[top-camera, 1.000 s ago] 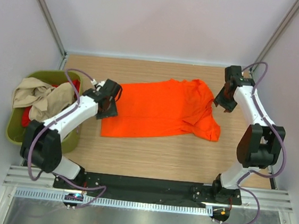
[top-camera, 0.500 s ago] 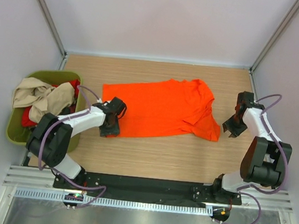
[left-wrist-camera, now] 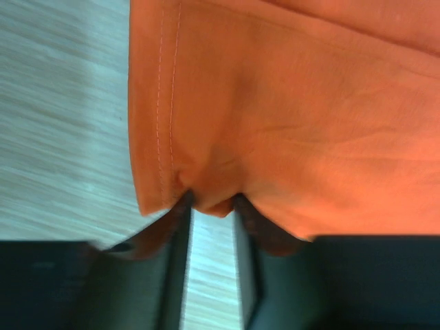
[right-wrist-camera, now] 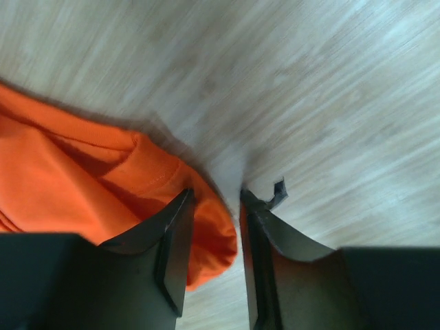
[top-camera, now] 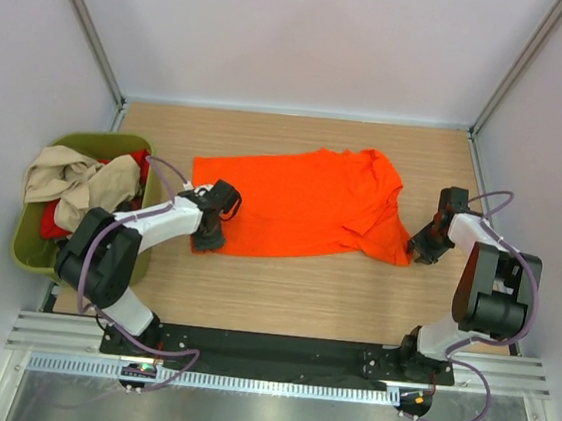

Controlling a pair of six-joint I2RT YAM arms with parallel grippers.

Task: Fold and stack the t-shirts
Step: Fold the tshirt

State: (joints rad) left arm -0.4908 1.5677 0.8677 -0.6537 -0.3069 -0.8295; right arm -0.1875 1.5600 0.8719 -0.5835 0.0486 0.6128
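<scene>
The bright orange t-shirt (top-camera: 302,203) lies spread on the wooden table, neck towards the right. My left gripper (top-camera: 213,230) is down at its near-left hem corner. In the left wrist view the narrow jaws of that gripper (left-wrist-camera: 212,201) pinch a puckered bit of the orange t-shirt's hem (left-wrist-camera: 210,185). My right gripper (top-camera: 420,247) sits low at the shirt's right sleeve. In the right wrist view that gripper (right-wrist-camera: 214,198) stands a little open, with the orange sleeve tip (right-wrist-camera: 210,240) between the fingers and a strip of table showing beside it.
An olive-green tub (top-camera: 26,241) stands at the left table edge, holding a crumpled beige shirt (top-camera: 63,183) and a red one (top-camera: 133,167). White walls and metal posts close in the table on three sides.
Both arms have come down to the shirt. The left gripper shifted onto the near-left hem corner. The right gripper came down and towards the near side, to the sleeve tip.
</scene>
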